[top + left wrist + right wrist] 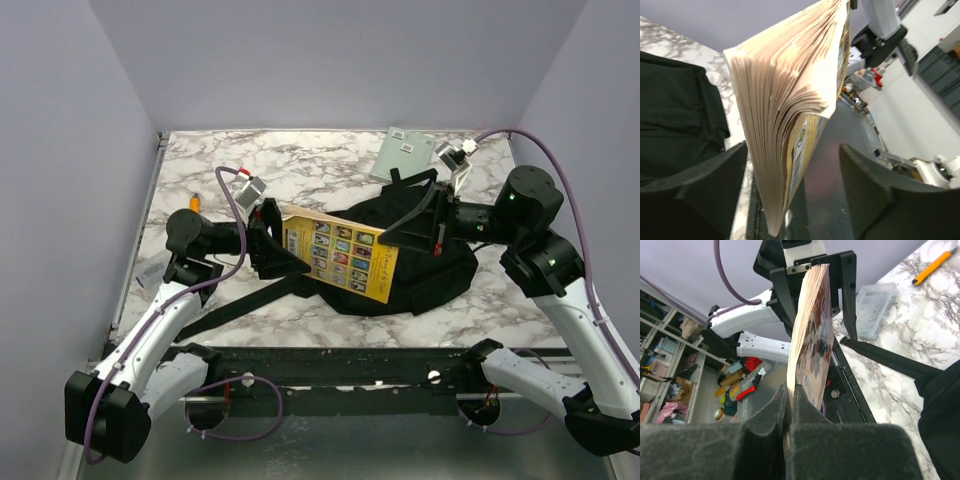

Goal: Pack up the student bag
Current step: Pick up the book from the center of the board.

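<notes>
Loosely slumped on the table (300,165), the bag (440,275) lies with its straps trailing off its left side toward the arm bases. A yellow book (340,258) hangs over the bag's left part, stood on edge. The right gripper (789,392) is clenched on the book's end above the bag. The left gripper (792,146) is spread wide around the other end, out past the bag's left edge, with a gap showing beside the pages on at least one side.

Packing looks barely begun. The book is over the bag but not inside it, and I cannot tell whether the bag's mouth is open. A green book (405,153) lies just beyond the bag's far edge. An orange pen (195,201) and a clear case (872,307) sit well left of the bag. All three are unpacked.

The tabletop is white marble-patterned, with plain pale walls (330,60) behind the bag and on both sides. The wrist cameras show cluttered shelves further out.
</notes>
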`<state>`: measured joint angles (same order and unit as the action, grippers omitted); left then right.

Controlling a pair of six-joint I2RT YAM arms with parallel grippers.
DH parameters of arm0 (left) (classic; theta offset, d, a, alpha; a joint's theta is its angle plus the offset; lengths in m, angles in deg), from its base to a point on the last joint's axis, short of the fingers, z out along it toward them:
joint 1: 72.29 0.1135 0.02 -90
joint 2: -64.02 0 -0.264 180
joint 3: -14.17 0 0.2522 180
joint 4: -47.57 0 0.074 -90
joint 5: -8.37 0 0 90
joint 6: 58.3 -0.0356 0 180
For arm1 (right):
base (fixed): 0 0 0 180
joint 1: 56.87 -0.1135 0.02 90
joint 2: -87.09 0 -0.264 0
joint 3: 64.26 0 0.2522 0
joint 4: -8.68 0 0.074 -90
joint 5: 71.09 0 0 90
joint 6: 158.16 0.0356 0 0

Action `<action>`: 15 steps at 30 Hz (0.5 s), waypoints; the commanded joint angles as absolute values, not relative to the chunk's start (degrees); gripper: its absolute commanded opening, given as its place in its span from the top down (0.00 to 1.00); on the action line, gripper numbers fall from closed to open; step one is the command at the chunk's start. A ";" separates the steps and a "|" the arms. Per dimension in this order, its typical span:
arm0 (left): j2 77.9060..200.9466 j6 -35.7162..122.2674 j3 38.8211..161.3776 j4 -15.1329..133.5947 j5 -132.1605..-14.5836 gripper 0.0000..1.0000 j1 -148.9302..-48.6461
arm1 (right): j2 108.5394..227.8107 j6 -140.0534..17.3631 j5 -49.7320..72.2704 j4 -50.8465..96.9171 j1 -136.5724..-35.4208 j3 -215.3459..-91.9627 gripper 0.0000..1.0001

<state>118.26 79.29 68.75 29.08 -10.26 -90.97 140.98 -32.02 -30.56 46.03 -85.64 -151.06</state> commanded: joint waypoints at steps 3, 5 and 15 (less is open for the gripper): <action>119.64 96.51 65.80 8.78 -8.97 0.51 -91.02 | 141.99 -28.78 -34.23 38.28 -85.69 -148.47 1.00; 120.28 100.11 65.38 4.27 -9.89 0.60 -90.65 | 142.27 -28.81 -34.51 38.35 -85.63 -147.63 0.99; 124.22 115.34 64.36 -14.45 -10.57 1.00 -86.75 | 143.20 -35.24 -26.18 47.41 -85.66 -149.17 0.90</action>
<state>122.80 106.20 65.12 -1.12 -8.64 -89.70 142.47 -30.73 -31.37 41.18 -85.49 -147.27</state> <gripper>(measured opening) 0.041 0.020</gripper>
